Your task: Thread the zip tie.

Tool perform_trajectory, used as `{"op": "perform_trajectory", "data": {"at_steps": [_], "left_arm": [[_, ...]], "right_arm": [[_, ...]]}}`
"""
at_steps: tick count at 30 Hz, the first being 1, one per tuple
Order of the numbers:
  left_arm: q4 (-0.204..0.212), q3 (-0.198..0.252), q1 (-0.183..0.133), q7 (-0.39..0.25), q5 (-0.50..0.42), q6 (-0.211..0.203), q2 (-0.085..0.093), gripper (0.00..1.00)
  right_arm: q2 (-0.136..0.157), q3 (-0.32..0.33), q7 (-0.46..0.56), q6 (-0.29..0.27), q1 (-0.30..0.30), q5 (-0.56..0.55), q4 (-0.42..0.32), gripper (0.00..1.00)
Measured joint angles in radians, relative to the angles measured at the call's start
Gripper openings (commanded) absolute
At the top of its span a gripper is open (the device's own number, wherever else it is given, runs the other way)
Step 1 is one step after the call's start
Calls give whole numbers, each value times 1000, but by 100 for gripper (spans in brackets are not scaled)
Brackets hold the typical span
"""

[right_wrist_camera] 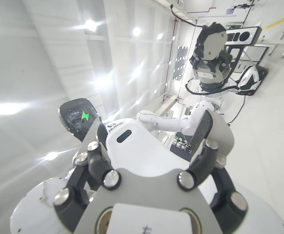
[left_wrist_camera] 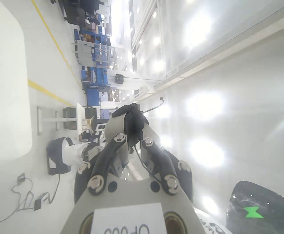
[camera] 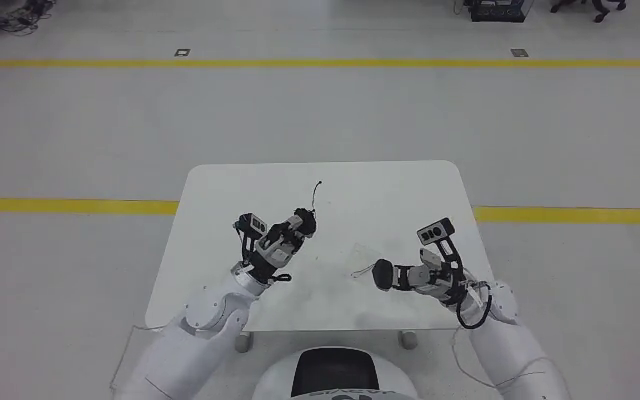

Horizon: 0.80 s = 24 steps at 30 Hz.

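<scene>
A thin black zip tie [camera: 316, 192] sticks out from my left gripper [camera: 301, 223], which is shut on it above the middle of the white table [camera: 400, 190]. In the left wrist view the tie [left_wrist_camera: 153, 108] curves away past the closed fingertips [left_wrist_camera: 124, 110], and its small head is at the far end. My right gripper [camera: 383, 275] hovers to the right of the left one, near the table's front edge, turned toward it. Its fingers [right_wrist_camera: 199, 130] stand open with nothing between them. Farther off, the right wrist view shows the left gripper [right_wrist_camera: 210, 33] with the tie [right_wrist_camera: 182, 17].
A thin pale object [camera: 360, 265], hard to make out, lies on the table between the two grippers. The table's front edge [camera: 330, 328] runs just behind both wrists. Yellow floor lines [camera: 90, 206] cross behind the table.
</scene>
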Motion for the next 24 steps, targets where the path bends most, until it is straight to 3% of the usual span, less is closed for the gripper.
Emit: {"op": "perform_trajectory", "data": {"at_steps": [7, 10, 18, 24], "left_arm": [[40, -50, 33, -129, -45, 0, -49, 0], [41, -52, 35, -135, -49, 0, -51, 0], [41, -51, 34, -131, -59, 7, -52, 0], [44, -79, 73, -208, -132, 21, -46, 0]], "right_arm": [[10, -95, 0, -30, 74, 47, 127, 100], [9, -123, 0, -31, 83, 59, 120, 100], [9, -122, 0, -30, 82, 59, 119, 100], [5, -144, -53, -22, 94, 26, 104, 100]]}}
